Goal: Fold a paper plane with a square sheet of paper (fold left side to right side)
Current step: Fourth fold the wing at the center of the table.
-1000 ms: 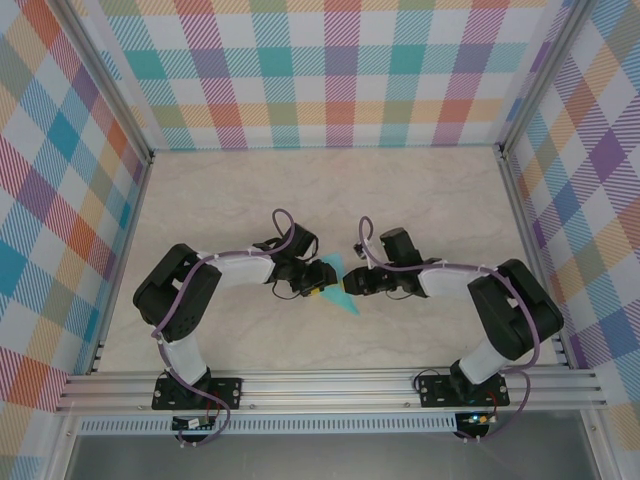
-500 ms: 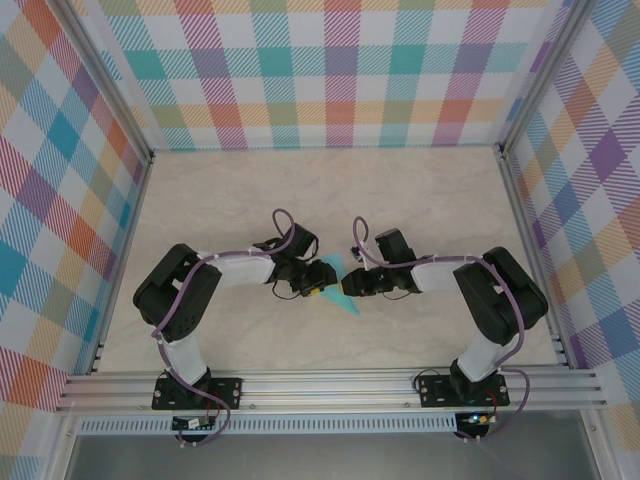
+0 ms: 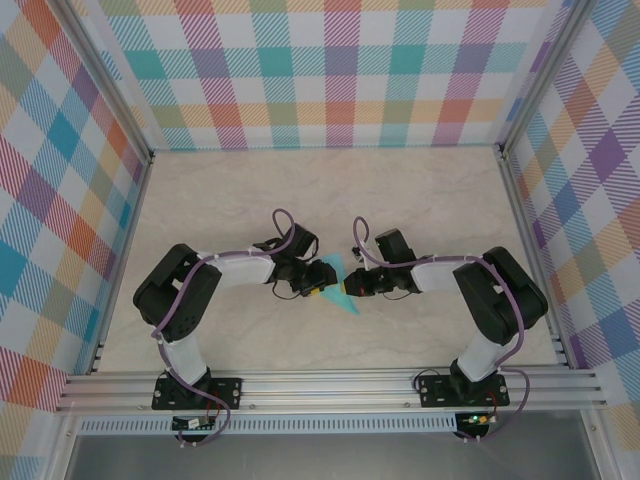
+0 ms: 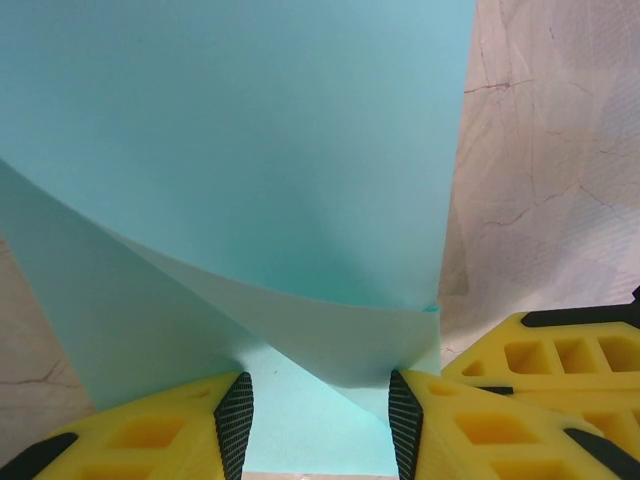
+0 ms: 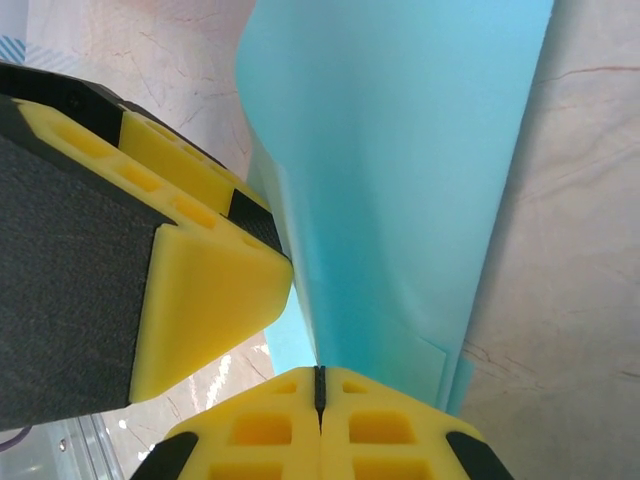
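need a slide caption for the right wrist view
The right gripper pinched shut on the turquoise sheet of paper, marbled table behind.

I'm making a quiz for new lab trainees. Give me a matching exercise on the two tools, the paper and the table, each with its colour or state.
1. left tool
2. right tool
3. paper
4. table

A. marbled beige
B. jaws apart, straddling the sheet
C. turquoise, one flap lifted
D. jaws shut, pinching the sheet

Pairs: 1-B, 2-D, 3-C, 4-A
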`<state>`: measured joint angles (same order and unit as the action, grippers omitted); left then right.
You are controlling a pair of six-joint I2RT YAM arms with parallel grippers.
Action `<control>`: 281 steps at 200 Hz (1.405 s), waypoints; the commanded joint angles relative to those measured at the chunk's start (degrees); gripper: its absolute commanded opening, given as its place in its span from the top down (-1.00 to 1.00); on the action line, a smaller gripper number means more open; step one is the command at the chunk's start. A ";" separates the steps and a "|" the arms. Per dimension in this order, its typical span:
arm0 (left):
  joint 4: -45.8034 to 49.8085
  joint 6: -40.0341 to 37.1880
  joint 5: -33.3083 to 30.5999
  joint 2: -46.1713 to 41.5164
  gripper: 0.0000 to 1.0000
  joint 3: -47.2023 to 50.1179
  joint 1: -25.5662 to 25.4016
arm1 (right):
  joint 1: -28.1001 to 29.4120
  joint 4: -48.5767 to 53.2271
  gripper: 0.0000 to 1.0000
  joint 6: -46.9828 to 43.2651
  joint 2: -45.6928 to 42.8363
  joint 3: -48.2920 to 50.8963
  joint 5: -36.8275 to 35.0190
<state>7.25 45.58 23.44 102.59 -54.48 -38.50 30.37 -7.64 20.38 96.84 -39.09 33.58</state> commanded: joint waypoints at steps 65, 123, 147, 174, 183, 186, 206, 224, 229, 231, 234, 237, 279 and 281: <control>2.51 -0.78 -0.84 0.60 0.12 0.52 -1.14 | -1.21 1.49 0.98 0.18 0.94 -0.26 -0.80; 2.62 -0.93 -0.79 0.77 0.12 0.34 -1.14 | -1.88 1.43 0.98 0.34 1.32 -0.10 -0.32; 2.63 -0.87 -0.77 0.73 0.11 0.31 -1.12 | -1.89 1.58 0.98 0.36 1.49 0.05 -0.71; 2.78 -0.87 -0.85 0.68 0.11 0.25 -1.14 | -1.98 1.22 0.98 0.54 1.24 0.72 -0.84; 2.82 -0.95 -0.72 0.69 0.11 0.25 -1.14 | -1.95 1.13 0.98 0.62 1.21 0.84 -0.79; 2.82 -0.94 -0.80 0.69 0.11 0.25 -1.09 | -1.98 1.10 0.98 0.62 1.23 0.78 -0.77; 2.86 -0.94 -0.89 0.69 0.11 0.25 -1.09 | -1.98 1.21 0.99 0.62 1.00 0.97 -1.14; 2.86 -0.93 -0.91 0.69 0.11 0.33 -1.14 | -2.02 1.23 1.00 0.62 0.60 1.35 -1.67; 2.86 -0.93 -0.94 0.69 0.11 0.34 -1.14 | -2.07 1.22 1.00 0.64 0.46 1.51 -1.76; 2.86 -0.93 -0.94 0.69 0.11 0.34 -1.14 | -2.07 1.22 1.00 0.61 0.46 1.53 -1.81; 2.86 -0.93 -0.94 0.69 0.11 0.29 -1.13 | -2.06 1.18 1.00 0.70 0.38 1.61 -1.85; 2.86 -0.93 -0.94 0.69 0.11 0.32 -1.14 | -2.14 1.14 1.00 0.71 0.25 1.69 -1.88; 2.86 -0.94 -0.94 0.77 0.11 0.31 -1.14 | -2.16 0.45 1.00 1.14 -0.17 2.46 -1.84; 2.80 -0.98 -0.94 0.77 0.11 0.33 -1.14 | -2.11 0.46 1.00 1.21 -0.16 2.44 -1.85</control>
<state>7.25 45.41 23.44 102.59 -54.48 -38.50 28.53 -7.70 20.99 97.67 -37.91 31.92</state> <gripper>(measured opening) 0.443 0.046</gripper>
